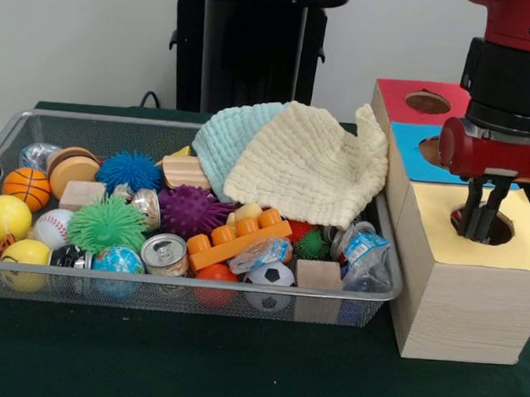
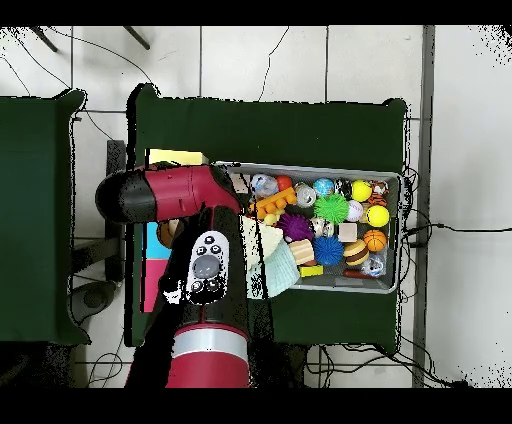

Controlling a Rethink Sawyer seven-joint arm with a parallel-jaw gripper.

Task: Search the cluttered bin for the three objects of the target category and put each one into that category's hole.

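Closest to my front camera is the wire rim of the cluttered bin [image 1: 188, 284], and pressed against that near wall I can see a small tin can [image 1: 164, 254], a soccer ball [image 1: 270, 274] and a plain wooden cube [image 1: 319, 276]. My gripper [image 1: 479, 225] is off to the side of all that, hanging straight down over the yellow-topped wooden box [image 1: 462, 283], its two dark fingers [image 1: 472, 209] close together with only a thin slit between them and a red-and-white object held; their tips dip into the hole [image 1: 485, 228]. Behind that box sit the blue-topped box [image 1: 410, 153] and the red-topped box [image 1: 406, 101], each with its own round opening. Back in the bin, a pale yellow cloth [image 1: 307, 170] overlaps a mint cloth [image 1: 228, 138] at the far corner, above an orange toy brick [image 1: 235, 242], a purple spiky ball [image 1: 190, 210] and a green spiky ball [image 1: 108, 225]. From overhead the red arm [image 2: 195, 260] covers the boxes, and the bin [image 2: 400, 235] lies beside it.
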